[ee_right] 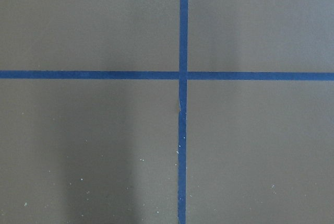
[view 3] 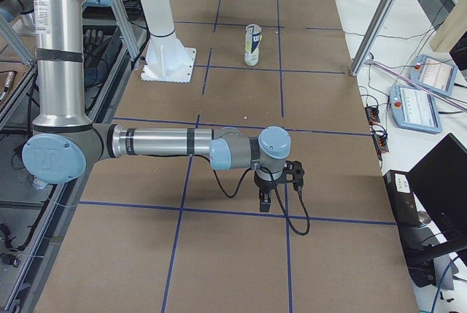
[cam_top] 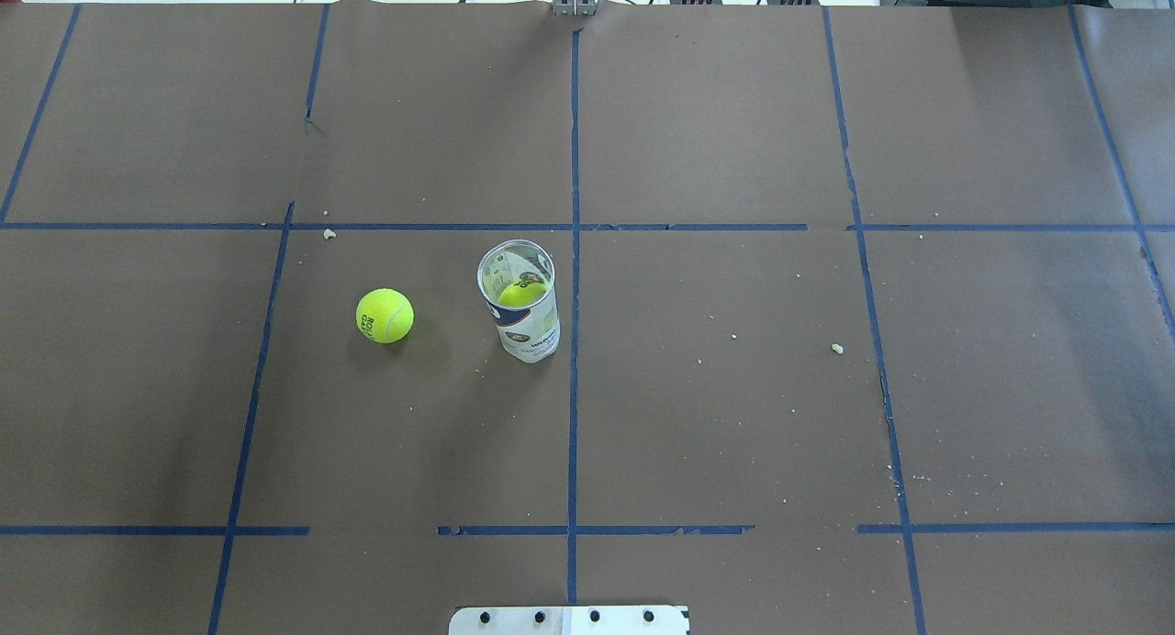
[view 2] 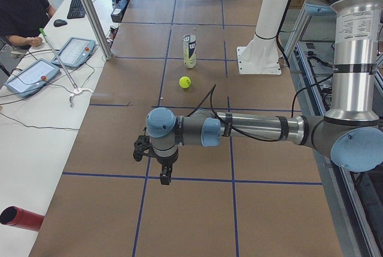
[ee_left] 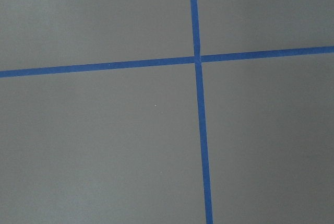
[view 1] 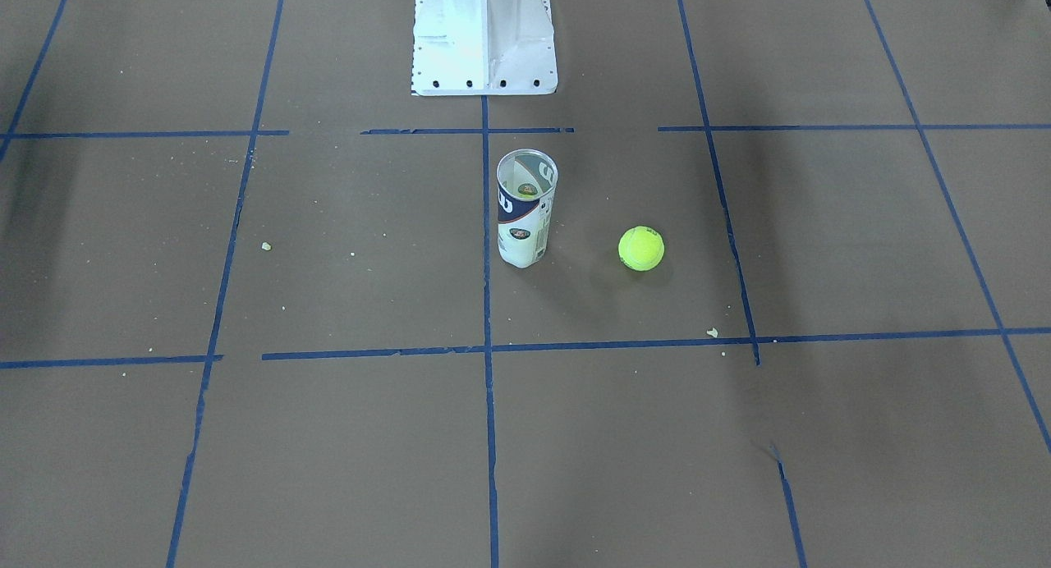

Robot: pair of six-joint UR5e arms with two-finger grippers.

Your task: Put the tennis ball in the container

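Tool state, my left tool and right tool: both empty; whether open or closed I cannot tell. Far from both: one container, one tennis ball beside it, a second ball inside. Print illegible.

Things counted across the views

One tennis ball and one container are counted; a yellow-green shape seen inside it is a second ball. Two arms are seen, the left arm and the right arm, and one white base.
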